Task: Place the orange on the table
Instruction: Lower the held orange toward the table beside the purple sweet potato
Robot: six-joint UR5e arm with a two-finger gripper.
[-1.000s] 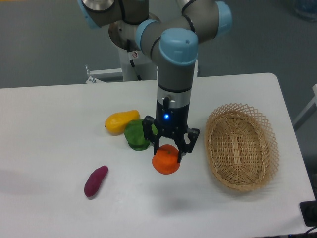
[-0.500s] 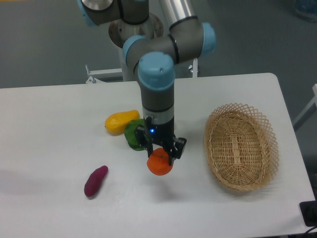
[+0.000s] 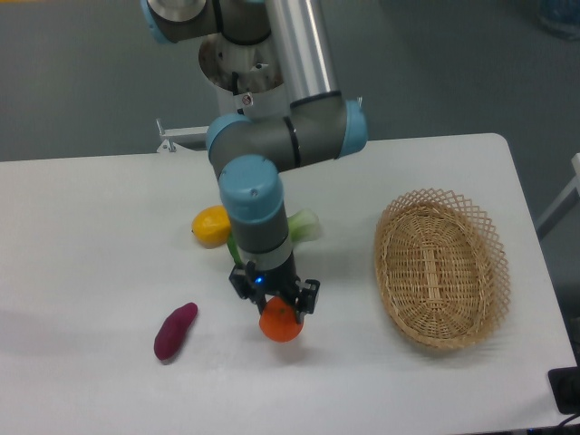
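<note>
Our gripper [image 3: 277, 306] is clamped on the orange [image 3: 280, 323], with a finger showing on either side of the fruit's upper half. We hold the orange low over the tabletop [image 3: 91, 236], in the open stretch between the purple sweet potato [image 3: 175, 330] and the wicker basket [image 3: 442, 269]. A soft shadow sits right under the fruit, but we cannot tell from this angle whether it touches the surface or hangs just above it.

We judge the task to be close to its end: the orange is out over bare tabletop and nearly down. What is left, as we see it, is to settle it fully onto the surface, spread the fingers, and lift clear without nudging it. Being round, it may roll a little once let go.

The basket is the only container here, and we see nothing inside it; its woven floor shows through. It stands well apart from the orange. Behind our arm, the yellow fruit [image 3: 210, 224] and a green vegetable [image 3: 305, 227] lie on the tabletop, both partly hidden.
</note>
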